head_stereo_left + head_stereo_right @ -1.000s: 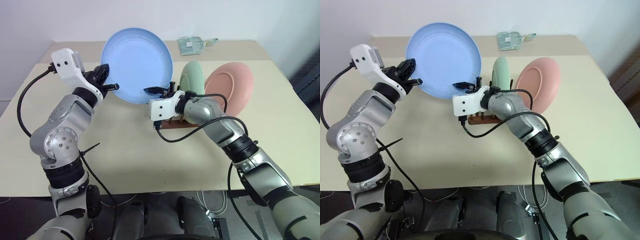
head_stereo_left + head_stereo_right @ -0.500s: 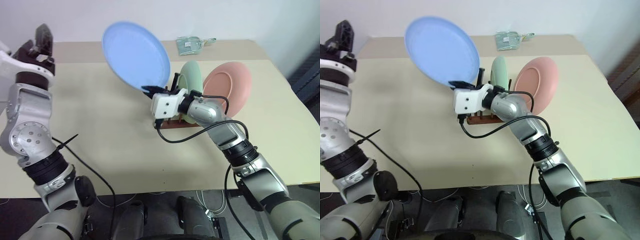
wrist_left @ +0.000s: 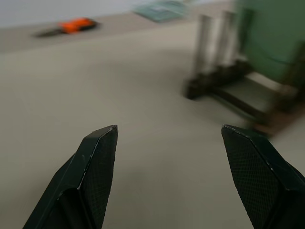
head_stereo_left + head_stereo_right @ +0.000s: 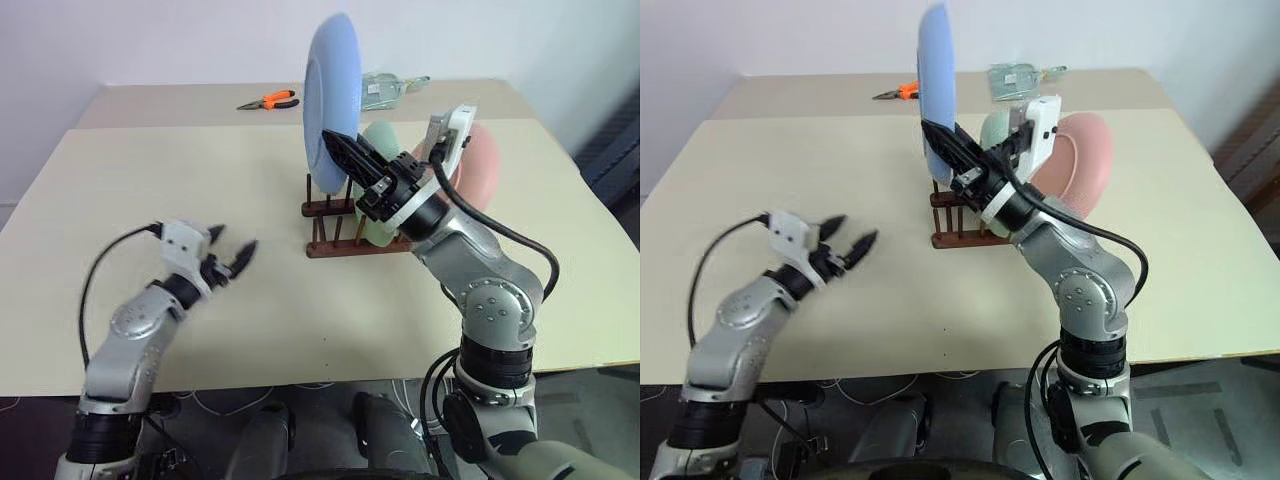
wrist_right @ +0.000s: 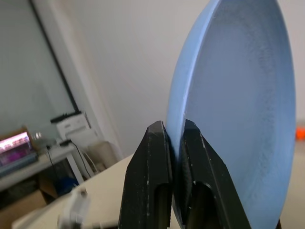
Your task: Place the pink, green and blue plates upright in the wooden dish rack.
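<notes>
The blue plate (image 4: pixel 331 98) stands edge-on in the air above the left end of the wooden dish rack (image 4: pixel 345 228). My right gripper (image 4: pixel 340 150) is shut on its lower rim, and the right wrist view shows both fingers (image 5: pixel 155 157) pinching that rim. Behind the arm, the green plate (image 4: pixel 996 128) and the pink plate (image 4: pixel 1083 160) stand upright in the rack. My left gripper (image 4: pixel 233 241) hovers low over the table (image 4: pixel 150 180) to the left of the rack, open, nothing between its fingers (image 3: pixel 97 157).
Orange-handled pliers (image 4: pixel 268 101) and a clear greenish dustpan lie at the back of the table. Bare tabletop stretches left and in front of the rack. The table's right edge lies beyond the pink plate.
My left gripper let go of the blue plate, opened and dropped low over the table. My right gripper rolled the plate from facing me to edge-on and lifted it over the rack.
</notes>
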`<state>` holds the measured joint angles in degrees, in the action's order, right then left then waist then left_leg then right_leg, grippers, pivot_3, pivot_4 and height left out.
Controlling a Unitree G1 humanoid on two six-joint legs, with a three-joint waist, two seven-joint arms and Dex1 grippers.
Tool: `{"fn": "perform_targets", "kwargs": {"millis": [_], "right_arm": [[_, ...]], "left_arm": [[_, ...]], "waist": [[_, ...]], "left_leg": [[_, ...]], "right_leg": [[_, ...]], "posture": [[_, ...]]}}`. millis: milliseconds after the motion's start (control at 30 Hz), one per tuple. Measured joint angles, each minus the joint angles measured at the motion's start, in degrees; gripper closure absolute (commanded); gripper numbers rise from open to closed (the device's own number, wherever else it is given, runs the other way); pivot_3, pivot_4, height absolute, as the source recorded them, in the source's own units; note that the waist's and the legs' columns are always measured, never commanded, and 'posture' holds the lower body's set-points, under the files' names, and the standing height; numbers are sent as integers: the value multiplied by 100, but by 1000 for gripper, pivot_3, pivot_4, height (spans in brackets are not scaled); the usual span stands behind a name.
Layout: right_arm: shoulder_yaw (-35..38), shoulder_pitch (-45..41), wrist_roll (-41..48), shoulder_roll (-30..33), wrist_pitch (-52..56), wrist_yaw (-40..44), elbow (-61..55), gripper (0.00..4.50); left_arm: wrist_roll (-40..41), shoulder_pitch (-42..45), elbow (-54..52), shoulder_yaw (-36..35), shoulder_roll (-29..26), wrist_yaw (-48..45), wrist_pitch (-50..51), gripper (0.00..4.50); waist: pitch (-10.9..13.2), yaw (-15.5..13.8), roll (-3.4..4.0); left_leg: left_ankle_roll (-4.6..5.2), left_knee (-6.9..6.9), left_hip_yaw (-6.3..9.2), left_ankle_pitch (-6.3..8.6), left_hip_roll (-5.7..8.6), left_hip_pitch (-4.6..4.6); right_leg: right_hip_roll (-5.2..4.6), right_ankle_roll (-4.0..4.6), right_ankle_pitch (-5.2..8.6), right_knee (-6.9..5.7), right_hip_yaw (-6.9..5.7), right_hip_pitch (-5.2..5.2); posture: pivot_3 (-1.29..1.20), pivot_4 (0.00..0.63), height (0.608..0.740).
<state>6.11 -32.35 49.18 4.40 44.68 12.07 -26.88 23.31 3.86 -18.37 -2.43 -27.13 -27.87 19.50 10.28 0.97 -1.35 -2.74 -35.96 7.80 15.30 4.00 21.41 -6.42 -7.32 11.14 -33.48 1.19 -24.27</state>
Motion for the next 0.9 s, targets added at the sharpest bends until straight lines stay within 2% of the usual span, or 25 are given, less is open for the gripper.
{"fn": "perform_targets", "kwargs": {"millis": [200, 467, 567, 700, 800, 900], "right_arm": [[3, 99, 343, 70, 281, -377, 2, 4500], [-145, 224, 209, 243, 325, -437, 229, 4500], [-195, 237, 109, 302, 327, -417, 353, 3468], [-529, 209, -418, 678, 108, -176, 370, 1535], [-957, 106, -1172, 1331, -393, 360, 297, 1535], [-1056, 16, -1615, 1872, -854, 895, 38, 1535]], "left_arm": [[103, -181, -276, 244, -240, -609, 183, 967], [100, -420, -457, 272, -266, -767, 264, 967], [93, -419, -458, 272, -263, -768, 263, 929], [84, -389, -457, 280, -257, -768, 265, 929], [82, -344, -456, 294, -256, -770, 277, 929], [45, -281, -443, 385, -258, -821, 287, 929]], "waist": [[-2, 1, 2], [-2, -5, 3], [-3, -4, 3], [-2, -10, 3], [-2, -16, 3], [-3, -18, 2]], "left_leg": [[1, -4, -4, 0, 1, -1], [1, -6, -5, 0, 0, 0], [1, -7, -5, 0, 1, 0], [1, -8, -7, 0, 1, 0], [1, -8, -8, 0, 1, 0], [1, -9, -9, 0, 1, 1]], "right_leg": [[0, -1, 0, 1, 1, 3], [0, -2, 0, 0, 1, 4], [0, -3, 0, 0, 1, 4], [-1, -5, -1, 1, 1, 5], [-1, -7, 0, 2, 0, 6], [-2, -9, 0, 4, 0, 8]], "posture": [[0, 150, 740], [0, 150, 740], [0, 150, 740], [0, 150, 740], [0, 150, 740], [0, 150, 740]]}}
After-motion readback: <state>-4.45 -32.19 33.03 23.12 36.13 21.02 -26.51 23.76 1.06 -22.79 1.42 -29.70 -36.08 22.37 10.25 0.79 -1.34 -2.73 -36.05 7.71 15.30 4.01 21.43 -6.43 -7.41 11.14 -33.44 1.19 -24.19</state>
